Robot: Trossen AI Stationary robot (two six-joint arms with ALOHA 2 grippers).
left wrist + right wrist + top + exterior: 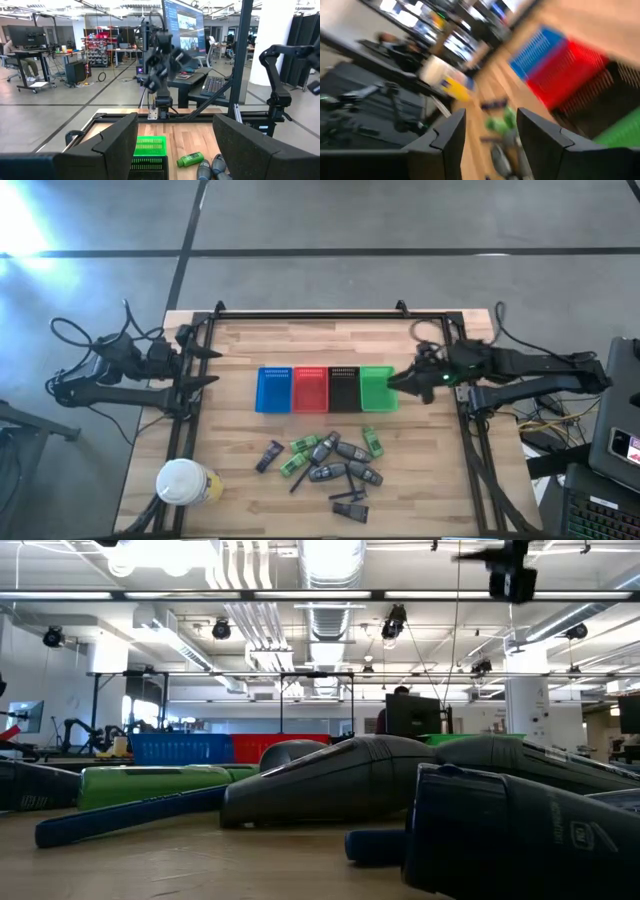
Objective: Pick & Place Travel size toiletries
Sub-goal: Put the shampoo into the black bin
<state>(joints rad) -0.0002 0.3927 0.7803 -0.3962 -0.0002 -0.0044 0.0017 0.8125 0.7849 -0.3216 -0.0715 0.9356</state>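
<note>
High view shows the toiletries (330, 463) heaped near the table's (240, 340) front edge, below four baskets (326, 389). Right gripper (396, 381) hangs over the green basket (377, 389), fingers parted, empty; left gripper (212, 367) waits spread at the left edge.

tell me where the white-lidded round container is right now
In the high view, the white-lidded container stands at the table's near-left corner, left of the toiletries pile.
</note>
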